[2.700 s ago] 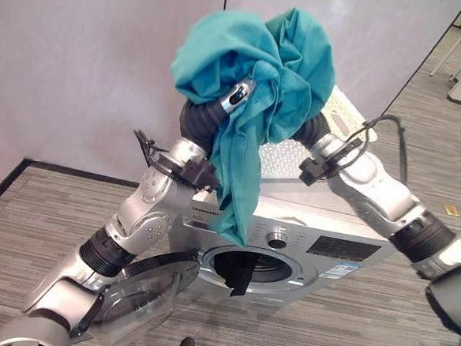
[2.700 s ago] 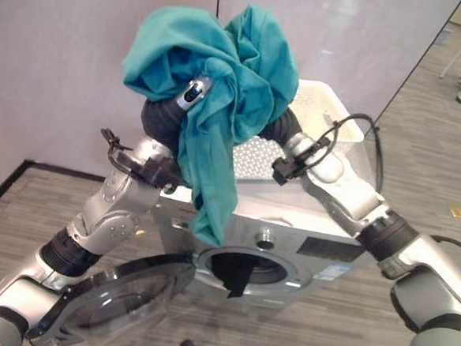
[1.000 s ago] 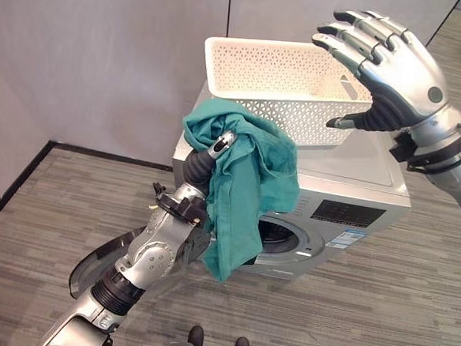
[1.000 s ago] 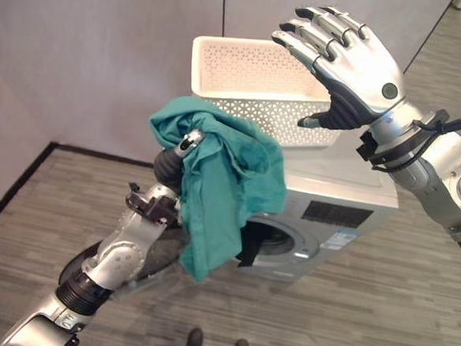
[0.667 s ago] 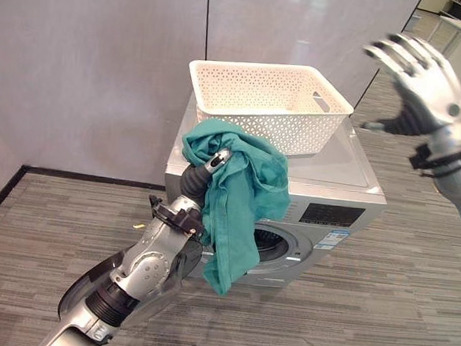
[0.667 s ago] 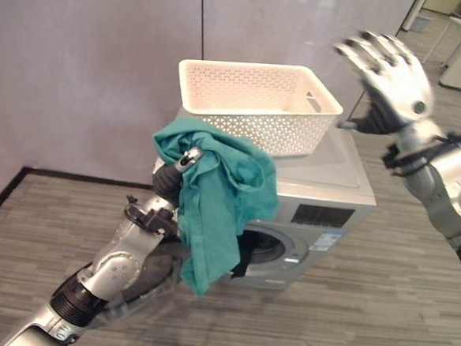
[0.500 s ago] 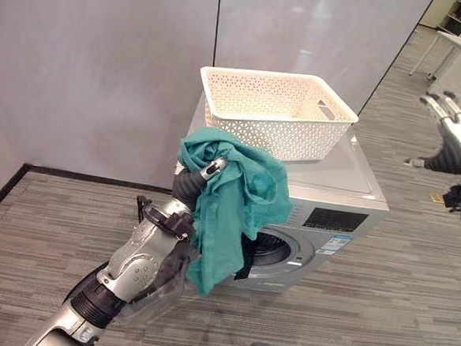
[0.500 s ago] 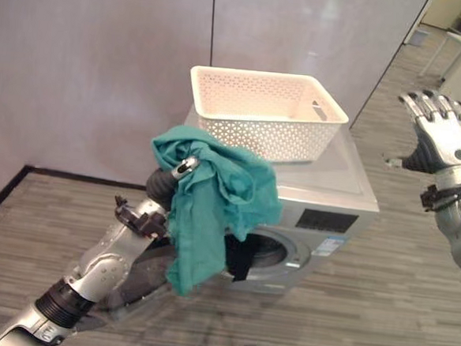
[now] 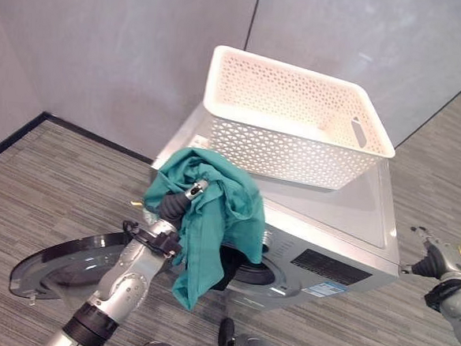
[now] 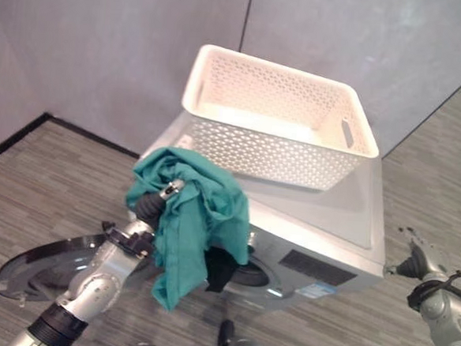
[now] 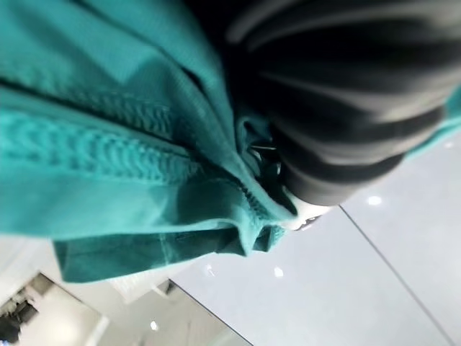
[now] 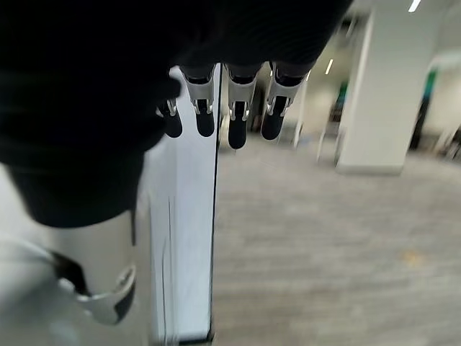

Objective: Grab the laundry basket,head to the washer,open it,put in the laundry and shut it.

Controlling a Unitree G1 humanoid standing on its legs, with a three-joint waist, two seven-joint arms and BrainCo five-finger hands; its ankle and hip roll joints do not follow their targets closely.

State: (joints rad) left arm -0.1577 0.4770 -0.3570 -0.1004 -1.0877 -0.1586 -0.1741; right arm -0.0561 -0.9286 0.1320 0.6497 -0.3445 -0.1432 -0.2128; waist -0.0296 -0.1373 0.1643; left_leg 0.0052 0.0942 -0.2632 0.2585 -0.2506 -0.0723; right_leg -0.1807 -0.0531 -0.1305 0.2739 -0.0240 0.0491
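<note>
- Right hand (image 9: pixel 434 260) has dropped from head height to low beside the washer (image 9: pixel 322 227), well apart from the laundry; in its wrist view its fingers (image 12: pixel 236 122) hang straight and hold nothing.
- Left hand (image 9: pixel 183 198) is mostly buried under the teal garment (image 9: pixel 211 219), its fingers curled closed on the cloth.
- That garment drapes over the left hand, hanging just in front of the washer opening (image 9: pixel 243 270).
- Washer door (image 9: pixel 66 266) stands open; the white laundry basket (image 9: pixel 297 118) sits on the washer top.

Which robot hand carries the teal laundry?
The left robot hand, raised before the washer and draped in the teal cloth; the right robot hand hangs open and bare.
</note>
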